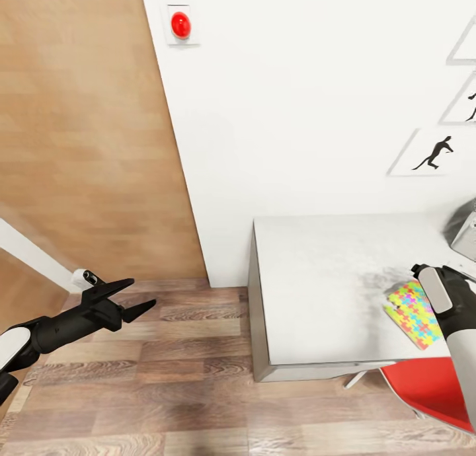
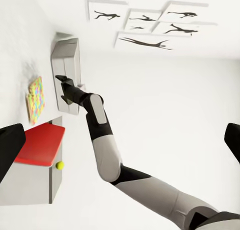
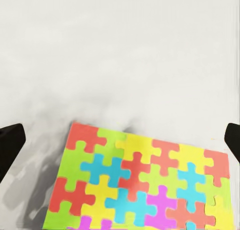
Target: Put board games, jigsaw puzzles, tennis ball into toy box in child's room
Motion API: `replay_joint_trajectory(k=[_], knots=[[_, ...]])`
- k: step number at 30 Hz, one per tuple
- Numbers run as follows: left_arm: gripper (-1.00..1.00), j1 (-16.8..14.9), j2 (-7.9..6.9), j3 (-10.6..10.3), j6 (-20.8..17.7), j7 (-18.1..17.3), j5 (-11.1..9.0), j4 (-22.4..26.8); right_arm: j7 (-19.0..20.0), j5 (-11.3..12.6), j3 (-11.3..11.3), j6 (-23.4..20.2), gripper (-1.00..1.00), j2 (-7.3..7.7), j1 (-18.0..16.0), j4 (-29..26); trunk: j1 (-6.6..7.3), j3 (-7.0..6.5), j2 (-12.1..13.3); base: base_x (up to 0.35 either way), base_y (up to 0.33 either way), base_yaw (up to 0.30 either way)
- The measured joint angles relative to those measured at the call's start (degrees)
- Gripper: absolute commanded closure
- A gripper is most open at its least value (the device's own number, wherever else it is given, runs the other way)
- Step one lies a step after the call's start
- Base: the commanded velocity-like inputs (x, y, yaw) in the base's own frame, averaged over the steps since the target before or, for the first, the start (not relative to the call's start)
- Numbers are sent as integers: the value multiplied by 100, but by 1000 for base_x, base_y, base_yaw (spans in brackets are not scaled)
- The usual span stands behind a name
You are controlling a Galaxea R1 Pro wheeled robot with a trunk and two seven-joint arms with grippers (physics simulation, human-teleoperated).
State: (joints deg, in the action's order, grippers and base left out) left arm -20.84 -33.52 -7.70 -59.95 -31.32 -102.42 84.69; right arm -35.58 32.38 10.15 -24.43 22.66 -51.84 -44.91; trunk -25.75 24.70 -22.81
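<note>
a puzzle (image 1: 414, 313) lies flat on the grey surface (image 1: 317, 291) at the lower right of the head view, and the right tool (image 1: 423, 271) hangs just above it; in the right wrist view its fingers sit wide apart at the frame edges, holding nothing. the left tool (image 1: 135, 296) hovers over the wood floor (image 1: 165, 377) at lower left, jaws parted and empty. the toy box (image 1: 465, 231) edges in at right. a ball (image 2: 59, 165) shows beside a red chair (image 2: 40, 144).
</note>
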Motion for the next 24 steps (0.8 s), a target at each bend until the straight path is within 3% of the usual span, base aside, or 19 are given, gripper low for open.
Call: replay_joint_trajectory(k=[15, 24], knots=[[-100, -1, -3, -15, 1, 0, 1, 8, 31, 21, 233, 17, -100, 166, 0, 471, 0, 32, 0, 0, -35, 0], [-100, -1, -8, -25, 1, -6, 1, 8, 403, 25, 272, -10, -100, 197, 1, 608, 0, 77, 0, 0, 0, 0]])
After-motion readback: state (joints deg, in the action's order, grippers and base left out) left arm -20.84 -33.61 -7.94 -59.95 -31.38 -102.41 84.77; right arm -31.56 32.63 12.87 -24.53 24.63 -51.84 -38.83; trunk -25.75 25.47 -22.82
